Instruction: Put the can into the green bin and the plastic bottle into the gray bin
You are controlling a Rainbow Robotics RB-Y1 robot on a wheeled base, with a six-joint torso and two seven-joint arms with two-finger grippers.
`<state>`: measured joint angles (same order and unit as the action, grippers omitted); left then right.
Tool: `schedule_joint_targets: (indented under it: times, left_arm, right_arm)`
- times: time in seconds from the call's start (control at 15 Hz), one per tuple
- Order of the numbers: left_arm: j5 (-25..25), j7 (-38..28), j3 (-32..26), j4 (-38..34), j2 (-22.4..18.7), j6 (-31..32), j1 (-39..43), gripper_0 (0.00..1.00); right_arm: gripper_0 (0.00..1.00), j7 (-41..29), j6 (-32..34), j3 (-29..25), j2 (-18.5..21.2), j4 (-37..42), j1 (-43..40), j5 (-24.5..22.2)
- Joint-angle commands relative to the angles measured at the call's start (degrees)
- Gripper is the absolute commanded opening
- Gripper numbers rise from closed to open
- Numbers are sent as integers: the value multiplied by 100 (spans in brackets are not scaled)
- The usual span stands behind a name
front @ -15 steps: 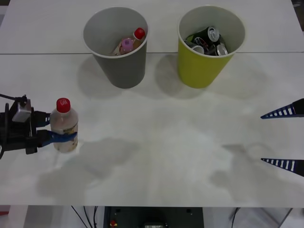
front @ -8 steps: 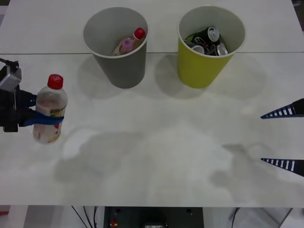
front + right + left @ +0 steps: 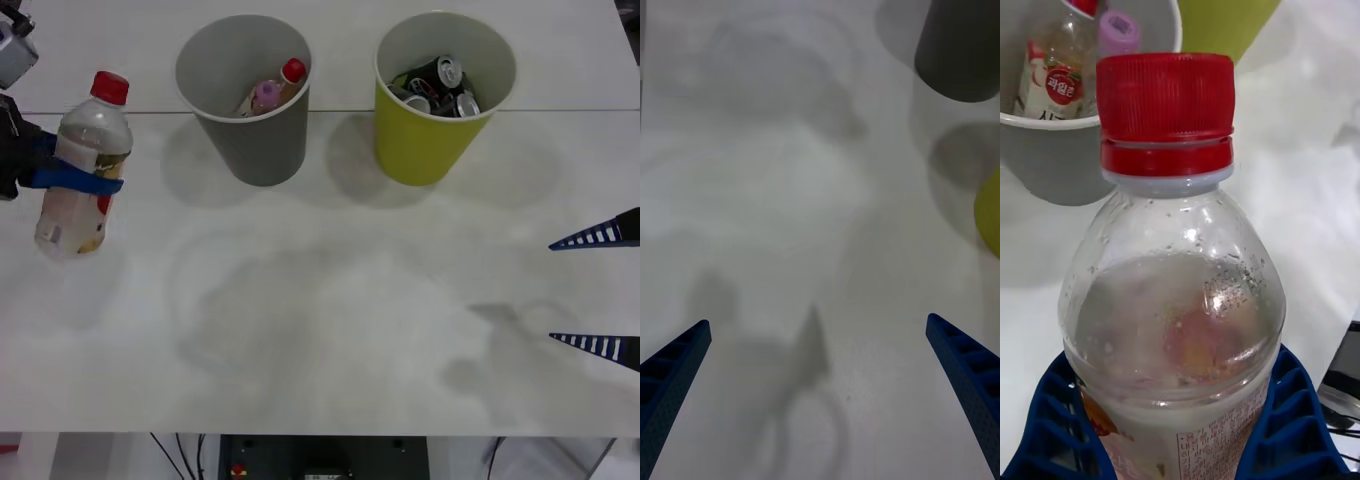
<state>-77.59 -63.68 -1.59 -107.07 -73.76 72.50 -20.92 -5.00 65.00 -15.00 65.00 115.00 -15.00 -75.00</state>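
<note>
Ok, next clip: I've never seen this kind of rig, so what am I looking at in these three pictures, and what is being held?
It is a two-armed robot at a white table. The front picture comes from a camera above the arms, looking down; the other two come from cameras on each wrist.

On the left, the left tool, with blue ribbed fingers, is shut on the plastic bottle, red-capped and lifted off the table. The left wrist picture shows that bottle close up.

On the right, the right tool waits open near the table's edge, holding nothing; its wrist picture shows its two fingertips over bare table.

At the back stand the gray bin, with two bottles inside, and the green bin, holding cans.
</note>
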Motion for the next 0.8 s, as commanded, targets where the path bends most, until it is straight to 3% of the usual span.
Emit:
schedule_joint_targets:
  times: [0.07, 0.4, 0.6, 0.8]
  left_arm:
    - [-503, -971, 176, -384, -157, 28, -422, 0]
    - [-934, -1165, 1908, 205, -464, 370, -2601, 0]
    - [-1030, -1165, 2848, 732, -183, 370, -3753, 0]
    - [-1153, -1156, 3200, 1330, 336, 450, -4421, 0]
  right_arm:
    - [100, 0, 0, 0, 0, 0, 0, 0]
    - [100, 0, 0, 0, 0, 0, 0, 0]
    - [100, 0, 0, 0, 0, 0, 0, 0]
    - [100, 0, 0, 0, 0, 0, 0, 0]
